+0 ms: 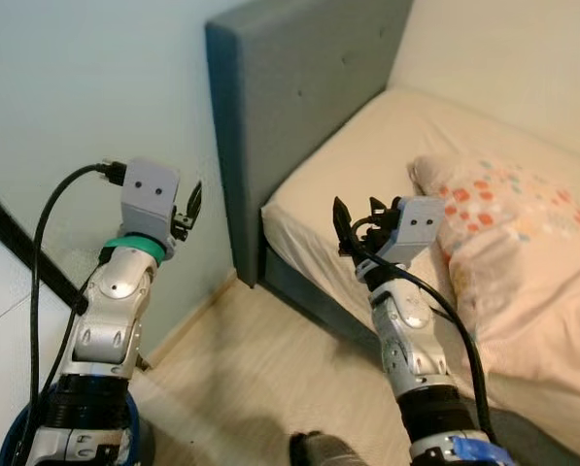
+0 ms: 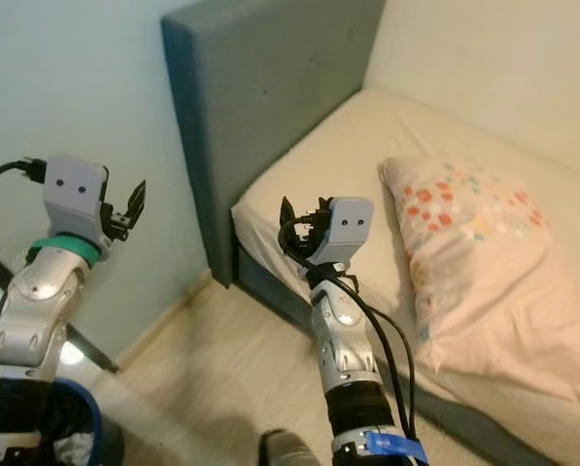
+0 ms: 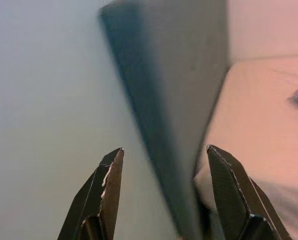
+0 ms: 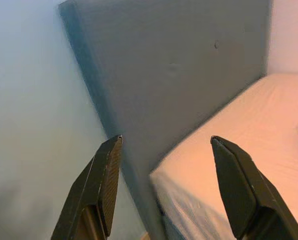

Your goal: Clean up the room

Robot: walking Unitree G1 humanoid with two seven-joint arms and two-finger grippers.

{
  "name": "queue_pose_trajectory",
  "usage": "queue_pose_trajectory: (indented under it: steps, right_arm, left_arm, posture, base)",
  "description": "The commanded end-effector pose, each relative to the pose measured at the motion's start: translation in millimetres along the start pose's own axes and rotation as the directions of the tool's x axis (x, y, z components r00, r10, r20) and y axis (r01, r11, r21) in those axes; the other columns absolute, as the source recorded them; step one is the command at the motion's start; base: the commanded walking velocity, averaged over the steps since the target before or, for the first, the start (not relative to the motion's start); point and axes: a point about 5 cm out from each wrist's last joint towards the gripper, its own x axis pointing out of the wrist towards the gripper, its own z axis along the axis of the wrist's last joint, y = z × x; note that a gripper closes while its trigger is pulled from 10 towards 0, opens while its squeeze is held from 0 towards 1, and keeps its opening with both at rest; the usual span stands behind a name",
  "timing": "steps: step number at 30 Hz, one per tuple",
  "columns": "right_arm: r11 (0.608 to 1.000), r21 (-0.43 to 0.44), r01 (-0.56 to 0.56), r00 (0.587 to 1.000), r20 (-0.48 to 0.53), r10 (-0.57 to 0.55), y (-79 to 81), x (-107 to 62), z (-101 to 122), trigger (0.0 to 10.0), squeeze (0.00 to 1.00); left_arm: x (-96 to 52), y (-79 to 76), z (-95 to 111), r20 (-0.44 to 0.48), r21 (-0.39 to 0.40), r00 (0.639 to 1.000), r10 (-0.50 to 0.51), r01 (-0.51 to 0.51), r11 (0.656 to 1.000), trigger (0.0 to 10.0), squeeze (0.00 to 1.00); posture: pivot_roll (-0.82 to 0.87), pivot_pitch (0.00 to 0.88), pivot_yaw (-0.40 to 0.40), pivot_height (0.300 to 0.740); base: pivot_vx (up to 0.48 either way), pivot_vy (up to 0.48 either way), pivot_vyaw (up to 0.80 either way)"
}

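**Both grippers raised before the bed corner, nothing held**

A pillow, pale pink with orange and teal spots, is seen lying on the cream mattress of the bed, just beyond and to the outer side of the right gripper. No contact between that gripper and the pillow is shown. The right gripper is held up over the near corner of the mattress, and its two black fingers are spread wide apart with nothing between them; past them the grey upholstered headboard and the mattress edge are framed.

The left gripper is raised at a similar height, off to the left of the headboard's end, in front of the pale blue-green wall. Its fingers are likewise parted and empty, and the headboard's edge is seen between them, blurred.

Below both grippers a light wood floor runs along the bed base. A black cable loops from the left wrist, and a blue-rimmed container is seen down by the left arm's base; its contents cannot be made out.
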Motion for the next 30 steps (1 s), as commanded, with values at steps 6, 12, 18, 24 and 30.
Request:
queue_pose_trajectory:
  steps: [6,12,18,24,30]
  right_arm:
    - [1.000,0.003,-0.002,1.000,-0.009,0.002,0.8,-1.4,-2.0,10.0,0.00]
    - [1.000,0.004,-0.003,1.000,-0.010,0.003,1.1,-1.5,-2.1,10.0,0.00]
    - [1.000,0.010,-0.002,1.000,-0.009,0.002,0.9,-1.4,-2.1,10.0,0.00]
    - [1.000,0.013,0.000,1.000,-0.009,0.001,0.9,-1.5,-2.1,10.0,0.00]
    - [1.000,0.013,-0.001,1.000,-0.009,0.001,0.7,-1.6,-2.0,10.0,0.00]
  left_arm:
    - [-0.9,2.1,-2.6,-0.019,-0.006,1.000,0.007,-0.008,1.000,10.0,0.00]
    - [-0.8,2.3,-1.8,-0.019,-0.007,1.000,0.010,-0.010,1.000,10.0,0.00]
    - [-0.5,2.2,-1.2,-0.019,-0.008,1.000,0.010,-0.010,1.000,10.0,0.00]
    - [-0.6,2.1,-0.8,-0.018,-0.008,1.000,0.010,-0.010,1.000,10.0,0.00]
    - [-0.6,1.7,-0.5,-0.018,-0.010,1.000,0.009,-0.009,1.000,10.0,0.00]
  posture:
    - [0.04,0.009,0.039,0.740]
    - [0.04,0.010,0.038,0.740]
    - [0.04,0.010,0.039,0.740]
    - [0.04,0.010,0.039,0.740]
    - [0.04,0.010,0.038,0.740]
  base:
    - [0.000,0.000,-0.74]
    - [0.000,0.000,-0.74]
    - [0.000,0.000,-0.74]
    - [0.000,0.000,-0.74]
    - [0.000,0.000,-0.74]
